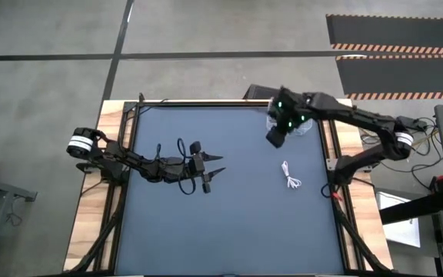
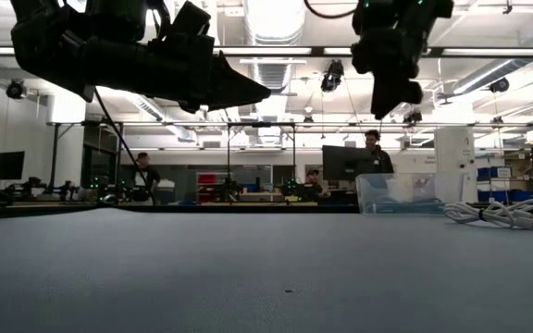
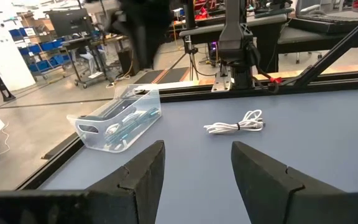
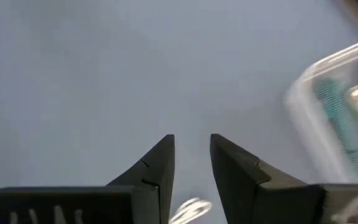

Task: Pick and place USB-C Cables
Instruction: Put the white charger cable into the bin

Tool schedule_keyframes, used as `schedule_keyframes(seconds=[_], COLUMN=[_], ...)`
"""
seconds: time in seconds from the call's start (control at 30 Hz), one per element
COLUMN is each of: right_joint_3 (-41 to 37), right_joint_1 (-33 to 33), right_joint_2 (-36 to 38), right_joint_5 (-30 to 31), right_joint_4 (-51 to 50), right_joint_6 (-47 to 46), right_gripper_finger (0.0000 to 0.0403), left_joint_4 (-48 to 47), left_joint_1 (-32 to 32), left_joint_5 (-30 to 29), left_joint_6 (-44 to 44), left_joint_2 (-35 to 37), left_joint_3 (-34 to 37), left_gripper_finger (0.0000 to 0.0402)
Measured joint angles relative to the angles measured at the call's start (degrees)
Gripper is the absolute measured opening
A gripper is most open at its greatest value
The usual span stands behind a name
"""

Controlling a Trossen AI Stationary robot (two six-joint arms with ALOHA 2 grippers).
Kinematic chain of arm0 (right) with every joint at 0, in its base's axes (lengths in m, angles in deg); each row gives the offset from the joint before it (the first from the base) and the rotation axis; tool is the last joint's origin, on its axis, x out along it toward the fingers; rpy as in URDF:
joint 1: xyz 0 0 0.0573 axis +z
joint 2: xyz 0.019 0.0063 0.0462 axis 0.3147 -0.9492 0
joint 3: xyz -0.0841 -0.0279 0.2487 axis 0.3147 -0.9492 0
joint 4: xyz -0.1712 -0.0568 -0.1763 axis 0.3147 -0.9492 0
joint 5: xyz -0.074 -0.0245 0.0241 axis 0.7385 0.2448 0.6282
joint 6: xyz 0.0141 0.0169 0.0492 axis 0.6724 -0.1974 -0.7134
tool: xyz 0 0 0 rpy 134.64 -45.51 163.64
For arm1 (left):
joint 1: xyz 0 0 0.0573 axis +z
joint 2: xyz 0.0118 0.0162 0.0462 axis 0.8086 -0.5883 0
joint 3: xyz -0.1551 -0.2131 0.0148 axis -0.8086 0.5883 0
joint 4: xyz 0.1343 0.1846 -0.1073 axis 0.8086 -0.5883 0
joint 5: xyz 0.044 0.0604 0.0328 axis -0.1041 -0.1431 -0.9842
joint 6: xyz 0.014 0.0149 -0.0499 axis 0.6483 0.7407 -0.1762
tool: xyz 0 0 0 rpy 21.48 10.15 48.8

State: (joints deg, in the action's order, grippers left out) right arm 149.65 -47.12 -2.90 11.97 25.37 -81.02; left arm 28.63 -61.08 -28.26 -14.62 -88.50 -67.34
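Note:
One white USB-C cable point(image 1: 289, 177) lies folded on the blue table mat, right of centre; it also shows in the low view point(image 2: 498, 215), the left wrist view point(image 3: 235, 126) and the right wrist view point(image 4: 188, 211). A clear plastic bin point(image 1: 297, 123) at the far right holds a teal cable point(image 3: 132, 121) and a white one point(image 3: 124, 118). A dark purple cable shows there too. My right gripper point(image 1: 275, 137) is open and empty, high above the mat beside the bin. My left gripper point(image 1: 215, 165) is open and empty above the mat's middle, pointing toward the table's right edge.
The bin point(image 2: 396, 194) stands by the mat's far right corner, close to my right gripper point(image 2: 391, 88). A black frame rail point(image 1: 331, 154) runs along the mat's right edge. Bare mat lies between the two grippers and toward the near edge. People stand in the room beyond the table.

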Motion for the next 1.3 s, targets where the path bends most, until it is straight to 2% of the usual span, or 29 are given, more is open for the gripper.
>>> schedule_keyframes(seconds=[0.23,0.43,0.87,1.3], right_joint_3=[-7.1,-14.0,-23.9,-24.9], right_joint_1=[9.8,14.5,17.8,23.2], right_joint_2=[1.2,0.5,0.4,-0.5], right_joint_5=[0.1,2.2,5.8,9.4], right_joint_4=[0.0,-0.6,0.5,5.1], right_joint_6=[-14.8,-23.8,-33.3,-37.9], right_gripper_finger=[0.0093,0.0093,0.0093,0.0093], left_joint_4=[0.0,0.0,0.0,-0.1], left_joint_1=[0.0,0.0,0.0,0.0], left_joint_5=[0.0,0.0,0.0,0.0], left_joint_6=[0.0,0.0,0.0,0.0], left_joint_2=[0.0,0.0,0.0,0.0], left_joint_3=[0.0,0.0,0.0,0.0], left_gripper_finger=[0.017,0.017,0.017,0.017])
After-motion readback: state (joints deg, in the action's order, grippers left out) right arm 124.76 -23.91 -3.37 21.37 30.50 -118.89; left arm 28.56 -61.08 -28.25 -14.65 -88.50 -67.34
